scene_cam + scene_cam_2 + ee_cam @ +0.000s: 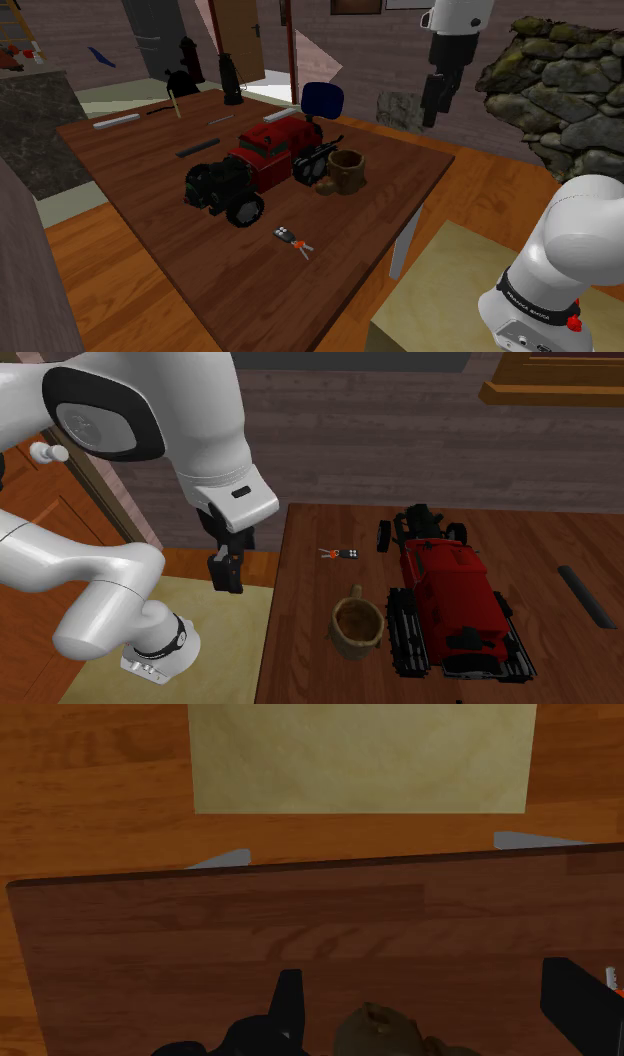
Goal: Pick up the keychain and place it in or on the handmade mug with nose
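Nothing done yet. Shoulder view, L to R: red-and-black toy tractor (255,165) is the ref. Small dark keychain w/ orange tags (293,239) lies flat on the brown wood table (130,150), near the tractor's big wheels, untouched. Brown lumpy mug (345,170) stands upright just beside the tractor, looks empty. All-black two-finger gripper (432,108) hangs high, well apart from the tractor, beyond the mug. Jaws wide apart, holding & touching nothing. Left: reach, grasp, carry, drop.
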Robot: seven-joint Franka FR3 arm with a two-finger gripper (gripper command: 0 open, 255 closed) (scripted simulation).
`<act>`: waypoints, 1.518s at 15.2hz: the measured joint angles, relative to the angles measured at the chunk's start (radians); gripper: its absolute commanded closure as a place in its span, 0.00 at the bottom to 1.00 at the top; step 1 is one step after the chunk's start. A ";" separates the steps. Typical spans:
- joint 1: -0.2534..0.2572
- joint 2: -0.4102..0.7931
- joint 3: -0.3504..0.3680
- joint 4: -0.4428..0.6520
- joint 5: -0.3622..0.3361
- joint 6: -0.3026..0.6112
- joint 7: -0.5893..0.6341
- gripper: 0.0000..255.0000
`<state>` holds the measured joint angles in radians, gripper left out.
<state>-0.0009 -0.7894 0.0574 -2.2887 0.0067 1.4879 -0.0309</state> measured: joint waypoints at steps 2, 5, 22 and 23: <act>0.003 0.004 0.009 -0.007 0.006 0.011 0.009 0.00; 0.015 0.023 0.047 -0.051 0.034 0.078 0.050 0.00; 0.063 0.417 0.336 -0.084 0.121 0.547 0.346 0.00; 0.064 0.444 0.351 -0.081 0.117 0.573 0.365 0.00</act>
<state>0.0630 -0.3457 0.4088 -2.3699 0.1233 2.0607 0.3342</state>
